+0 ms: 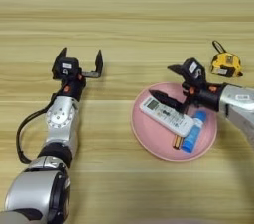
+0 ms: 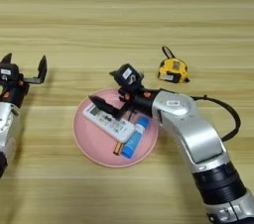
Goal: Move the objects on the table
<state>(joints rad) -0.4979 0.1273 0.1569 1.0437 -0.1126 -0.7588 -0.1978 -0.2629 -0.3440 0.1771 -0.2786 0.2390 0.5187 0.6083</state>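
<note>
left eye view, remote [image 1: 166, 116] inside plate [image 1: 149, 141] rim, r gripper [image 1: 166, 80] fingers spread

Robot test bench, likely a lab: a humanoid's two arms work over a plain wooden table [image 1: 129, 15].

Light tan planks fill both views to every edge, with no walls, floor or furnishings visible. Assorted household odds sit toward the right edge: a pink plate [image 1: 149, 141] holding a white remote [image 1: 166, 116] and a blue tube [image 1: 193, 136], with a yellow-black tape measure [image 1: 226, 65] beside it, a staged mix suggesting a manipulation trial.
</note>
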